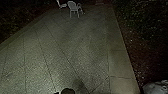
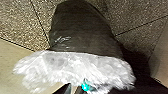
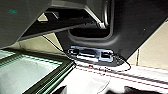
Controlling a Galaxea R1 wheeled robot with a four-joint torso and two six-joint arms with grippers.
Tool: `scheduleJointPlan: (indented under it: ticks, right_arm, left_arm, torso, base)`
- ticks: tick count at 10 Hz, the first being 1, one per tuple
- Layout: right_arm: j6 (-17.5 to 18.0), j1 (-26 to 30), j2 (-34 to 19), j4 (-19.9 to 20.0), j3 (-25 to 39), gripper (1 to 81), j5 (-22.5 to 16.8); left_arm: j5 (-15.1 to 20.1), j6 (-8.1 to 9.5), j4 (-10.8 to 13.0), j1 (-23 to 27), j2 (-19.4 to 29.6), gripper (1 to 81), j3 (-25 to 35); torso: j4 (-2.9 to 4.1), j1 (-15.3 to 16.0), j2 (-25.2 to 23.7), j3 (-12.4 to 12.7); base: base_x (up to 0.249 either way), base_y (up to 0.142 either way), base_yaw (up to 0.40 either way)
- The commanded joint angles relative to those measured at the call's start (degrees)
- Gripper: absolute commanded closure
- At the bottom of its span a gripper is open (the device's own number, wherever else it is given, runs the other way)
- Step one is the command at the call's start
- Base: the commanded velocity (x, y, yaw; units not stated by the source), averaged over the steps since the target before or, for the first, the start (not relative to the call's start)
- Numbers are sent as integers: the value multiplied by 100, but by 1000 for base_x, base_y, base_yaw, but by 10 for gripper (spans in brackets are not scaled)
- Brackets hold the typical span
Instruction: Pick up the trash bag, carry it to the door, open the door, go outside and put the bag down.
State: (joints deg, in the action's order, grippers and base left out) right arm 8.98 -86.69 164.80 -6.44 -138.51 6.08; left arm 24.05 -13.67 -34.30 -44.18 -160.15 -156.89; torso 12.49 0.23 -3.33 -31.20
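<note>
A: How many bags, and how do they lie?
B: One bag (image 2: 80, 32), in the left wrist view, seen against the paving (image 1: 65, 45); its long axis runs from a broad, pale, crumpled end to a narrower, dark, rounded end.
A: And the fingers?
B: Left, then right: how far open, and whether holding anything, I cannot tell.
A: The head view, left to right?
B: At least two white chairs (image 1: 73, 7), far off; then dark shrubs (image 1: 145, 15).
</note>
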Motion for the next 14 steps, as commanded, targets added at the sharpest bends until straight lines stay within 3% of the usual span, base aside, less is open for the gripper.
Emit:
scheduleJointPlan:
  ticks: [1, 2, 4, 5, 8, 10, 12, 13, 14]
  right_arm:
    - [-11, -143, 55, 46, 62, 10, -406]
    - [6, -152, 55, 55, 45, 10, -389]
    - [24, -152, 125, 55, -96, 10, -371]
    - [33, -143, 187, 55, -175, 10, -371]
    - [51, -125, 240, 46, -219, 10, -362]
    - [51, -126, 240, 46, -219, 10, -284]
    - [51, -134, 240, 46, -237, 10, -257]
    - [51, -143, 248, 46, -237, 10, -257]
    - [51, -152, 275, 37, -237, 10, -257]
  left_arm:
    - [617, -66, -15, 484, 211, 10, -61]
    - [724, -75, -24, 363, 167, 10, -61]
    - [697, -180, 125, -208, -52, 10, -87]
    - [663, -285, 213, -542, -184, 10, -87]
    - [136, -619, 520, -1536, -475, 10, -96]
    - [-321, -628, 810, -2116, -641, 10, -96]
    - [-453, -629, 1004, -2477, -781, 10, -96]
    - [-681, -629, 1066, -2644, -844, 10, -96]
    - [-979, -629, 1214, -2828, -923, 10, -96]
  torso:
    - [0, 0, 0, 0]
    - [0, 0, 0, 0]
    - [0, 0, 0, 601]
    - [-156, 2, 0, 708]
    - [-334, 2, 0, 1293]
    - [-489, 0, 0, 1709]
    - [-614, -5, -2, 2132]
    - [-453, -9, -5, 1773]
    - [-507, -13, -9, 1963]
  base:
    - [0, 0, 0]
    - [0, 0, 0]
    - [0, 0, 0]
    - [0, 0, 0]
    - [0, 0, 0]
    - [0, 0, 0]
    - [0, 0, 0]
    - [0, 0, 0]
    - [0, 0, 0]
